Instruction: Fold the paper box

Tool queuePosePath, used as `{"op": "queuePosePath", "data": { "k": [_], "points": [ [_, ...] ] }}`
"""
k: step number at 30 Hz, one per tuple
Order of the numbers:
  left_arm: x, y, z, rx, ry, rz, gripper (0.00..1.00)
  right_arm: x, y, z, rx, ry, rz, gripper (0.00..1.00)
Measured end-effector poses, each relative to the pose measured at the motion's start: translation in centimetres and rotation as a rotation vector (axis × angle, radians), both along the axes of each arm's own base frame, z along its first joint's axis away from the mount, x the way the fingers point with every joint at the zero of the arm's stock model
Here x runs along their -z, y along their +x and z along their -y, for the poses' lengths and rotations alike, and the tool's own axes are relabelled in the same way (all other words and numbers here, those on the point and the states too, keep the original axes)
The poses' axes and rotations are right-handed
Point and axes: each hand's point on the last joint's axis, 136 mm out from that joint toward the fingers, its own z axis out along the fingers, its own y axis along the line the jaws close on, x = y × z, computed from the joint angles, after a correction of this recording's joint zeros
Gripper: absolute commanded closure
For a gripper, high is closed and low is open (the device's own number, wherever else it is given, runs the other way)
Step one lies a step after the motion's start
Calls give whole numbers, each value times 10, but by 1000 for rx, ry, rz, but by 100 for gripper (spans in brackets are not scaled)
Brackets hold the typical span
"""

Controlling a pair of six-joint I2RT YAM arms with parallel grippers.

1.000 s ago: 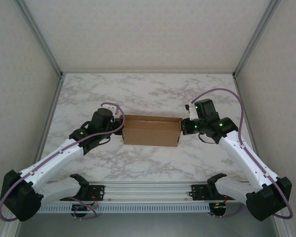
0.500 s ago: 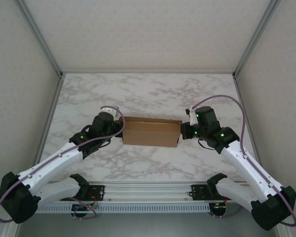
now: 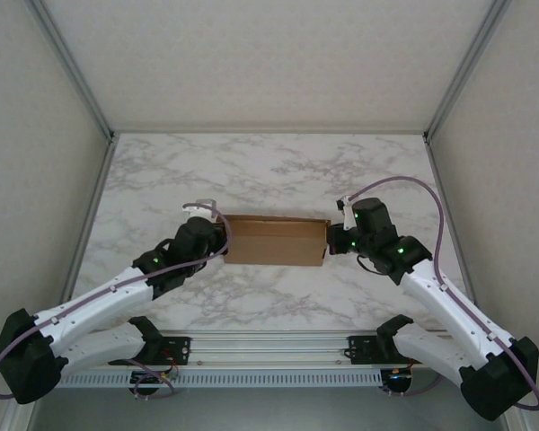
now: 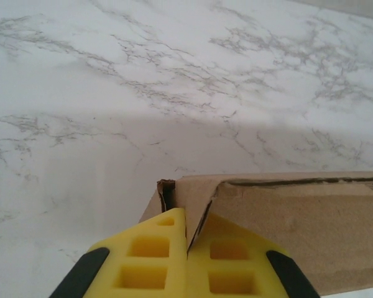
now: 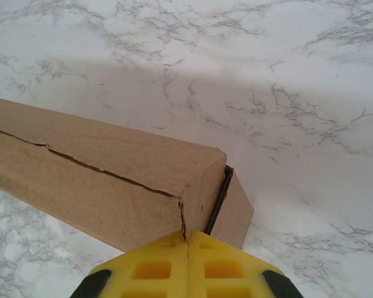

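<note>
As the paper box lies on the table, left gripper and right gripper pinch its ends.

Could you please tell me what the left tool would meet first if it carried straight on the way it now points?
The paper box: the shut left tool sits right at its end, apparently touching, so it would push into that cardboard at once.

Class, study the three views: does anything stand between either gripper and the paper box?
Nothing visible does. The left gripper, shut, sits right at the left end of the paper box, and the right gripper, shut, at its right end.
</note>
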Motion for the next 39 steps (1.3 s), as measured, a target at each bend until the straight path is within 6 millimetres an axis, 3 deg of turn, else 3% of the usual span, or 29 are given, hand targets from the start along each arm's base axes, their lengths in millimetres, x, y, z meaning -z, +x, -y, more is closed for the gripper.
{"op": "queuePosePath", "data": {
  "k": [3,13,19,23,25,30,33,36,39],
  "points": [
    [1,-3,-1,-20,-39,27,100,2,0,0,18,14,33,100],
    [4,-1,0,-63,-42,57,100,6,-7,6,41,32,62,65],
    [2,2,0,-75,-36,65,100,-6,-15,10,32,41,89,54],
    [2,2,0,-76,-26,66,100,-24,-21,11,13,73,134,37],
    [2,2,1,-74,-14,66,100,-40,-24,10,2,104,166,41],
    [2,3,1,-77,5,66,100,-90,-14,3,18,166,206,72],
    [2,2,1,-76,12,68,100,-113,5,-9,33,165,179,77],
    [2,2,1,-73,20,69,100,-115,26,-22,53,147,119,81],
    [1,2,1,-73,24,71,100,-94,40,-31,69,107,28,85]
  ]
}}
